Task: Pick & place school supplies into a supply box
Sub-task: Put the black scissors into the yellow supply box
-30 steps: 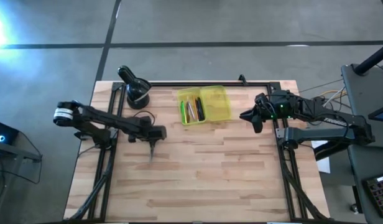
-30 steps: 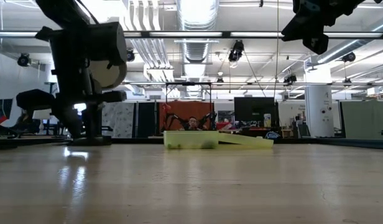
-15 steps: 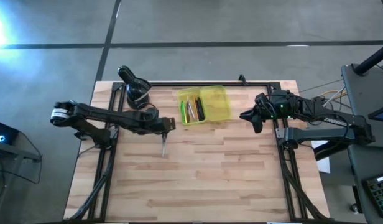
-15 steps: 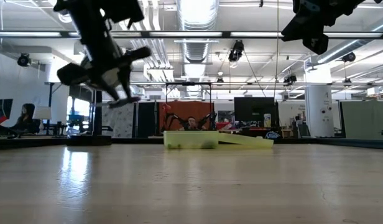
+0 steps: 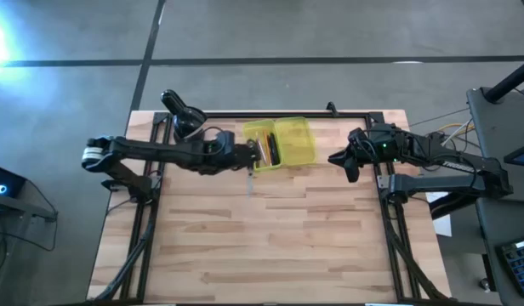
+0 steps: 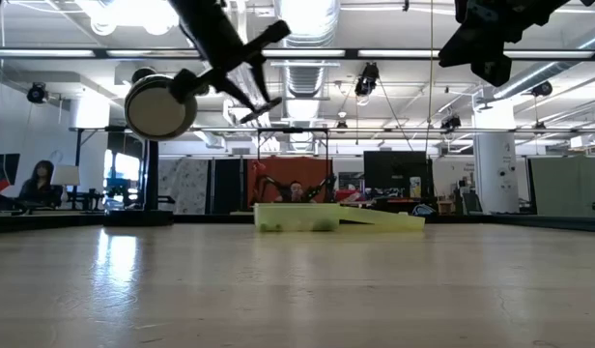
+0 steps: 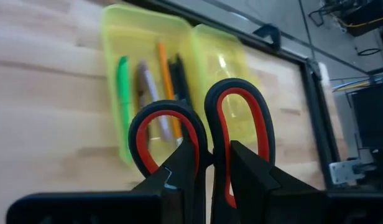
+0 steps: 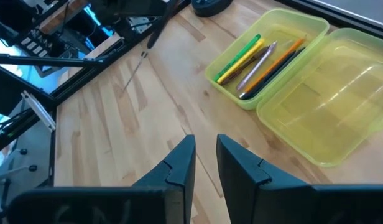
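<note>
Wooden planks make up the table (image 5: 270, 229), framed by black rails. At its far edge the box (image 5: 280, 143) lies open, pens (image 8: 258, 57) lined up in one half, the other half bare. The scissors (image 7: 201, 134) are clamped at the handles by the left gripper (image 5: 243, 154), just beside the box, blades pointing toward the near edge. A slip or swing could be caused by so narrow a hold; the blades might catch the rim and shove the box. The right gripper (image 8: 205, 163), narrowly parted and empty, is held well apart.
</note>
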Available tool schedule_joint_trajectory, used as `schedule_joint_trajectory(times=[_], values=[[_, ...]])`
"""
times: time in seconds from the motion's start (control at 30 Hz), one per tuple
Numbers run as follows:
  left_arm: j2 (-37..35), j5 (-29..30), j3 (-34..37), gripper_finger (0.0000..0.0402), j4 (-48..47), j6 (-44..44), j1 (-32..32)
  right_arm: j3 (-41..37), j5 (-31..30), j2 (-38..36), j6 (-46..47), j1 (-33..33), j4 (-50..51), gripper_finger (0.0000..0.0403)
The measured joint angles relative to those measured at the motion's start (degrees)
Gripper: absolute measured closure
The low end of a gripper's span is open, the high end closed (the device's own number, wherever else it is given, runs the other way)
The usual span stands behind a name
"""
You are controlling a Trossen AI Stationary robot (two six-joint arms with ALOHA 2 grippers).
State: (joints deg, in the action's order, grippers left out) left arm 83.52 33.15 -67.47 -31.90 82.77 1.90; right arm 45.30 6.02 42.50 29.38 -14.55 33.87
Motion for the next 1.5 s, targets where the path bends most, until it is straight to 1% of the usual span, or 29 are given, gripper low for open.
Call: schedule_joint_trajectory(times=[0.13, 0.3, 0.47, 0.57, 0.67, 0.73, 0.93, 1.1, 1.17, 1.23, 1.3, 1.5], values=[[5.3, 0.04, -5.6, 0.0342, 0.59, -1.6, 1.24, 0.0, 0.23, -0.03, -0.82, 0.01, 0.2, 0.0344], [12.72, -0.03, -14.43, 0.0342, 0.4, -6.96, 3.33, 0.0, 1.67, -0.37, -3.45, 0.0, 0.65, 0.0344], [19.58, -1.23, -23.76, 0.0342, -4.41, -10.78, 6.92, -0.02, 2.1, -1.13, -4.52, 0.0, 2.39, 0.0344], [22.87, -3.35, -27.22, 0.0342, -6.23, -13.92, 9.68, -0.02, 2.13, -1.83, -4.79, 0.0, 3.79, 0.0344], [25.15, -6.67, -29.28, 0.0342, -6.62, -15.79, 12.4, -0.02, 2.15, -2.99, -4.78, 0.0, 5.09, 0.0344], [26.16, -7.84, -30.01, 0.0342, -6.67, -16.68, 14.0, -0.02, 2.15, -3.96, -4.18, 0.0, 6.19, 0.0344], [27.15, -8.91, -29.92, 0.0342, -7.0, -17.51, 16.94, -0.02, 2.03, -7.28, -4.04, 0.0, 8.55, 0.0344], [27.57, -8.88, -29.78, 0.0342, -7.74, -21.67, 17.67, -0.02, 1.49, -9.1, -3.91, 0.0, 9.42, 0.0346], [27.55, -7.98, -30.25, 0.0342, -7.76, -24.62, 17.65, -0.02, 1.41, -9.55, -3.97, 0.0, 9.31, 0.0346], [27.26, -6.37, -31.19, 0.0342, -7.57, -29.61, 17.61, -0.02, 1.34, -9.74, -4.06, 0.01, 9.3, 0.0346], [27.13, -5.14, -32.5, 0.0342, -7.55, -35.88, 17.5, -0.02, 1.32, -9.77, -4.06, 0.0, 9.27, 0.0346], [27.13, -4.98, -36.06, 0.0342, -7.57, -56.16, 17.34, -0.02, 1.3, -9.77, -4.06, 0.0, 9.2, 0.0346]])
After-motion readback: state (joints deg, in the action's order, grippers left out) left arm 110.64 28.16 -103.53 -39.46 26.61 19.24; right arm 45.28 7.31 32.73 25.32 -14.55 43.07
